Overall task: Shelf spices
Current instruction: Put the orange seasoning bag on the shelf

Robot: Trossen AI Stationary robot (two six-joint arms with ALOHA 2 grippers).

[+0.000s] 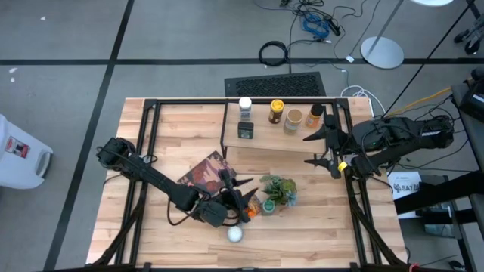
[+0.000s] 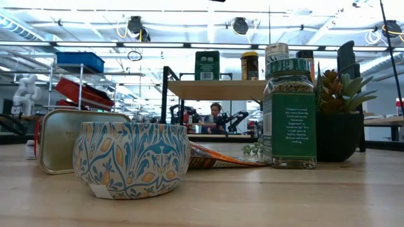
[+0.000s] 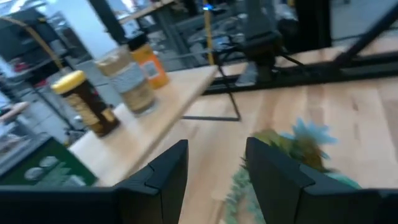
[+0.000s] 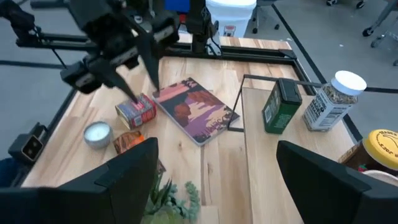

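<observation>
The shelf (image 1: 272, 143) stands at the table's far right and bears several spices: a white-topped jar (image 1: 245, 106), a green tin (image 1: 245, 129), a yellow-topped dark jar (image 1: 277, 111), a tan jar (image 1: 293, 119) and an orange jar (image 1: 314, 115). On the table lie a red tin (image 4: 137, 111), an orange packet (image 4: 127, 142), a round white-topped tin (image 1: 235, 233) and a green-lidded jar (image 2: 289, 113). My left gripper (image 1: 238, 189) hovers open above the red tin, with nothing between its fingers (image 3: 168, 171). My right gripper (image 1: 319, 148) hangs open over the shelf's right end.
A maroon picture book (image 1: 208, 172) lies flat left of the shelf. A potted plant (image 1: 278, 189) stands just right of my left gripper. The red tin (image 2: 76, 135) lies at the near left. The black table frame (image 1: 355, 189) runs along the edges.
</observation>
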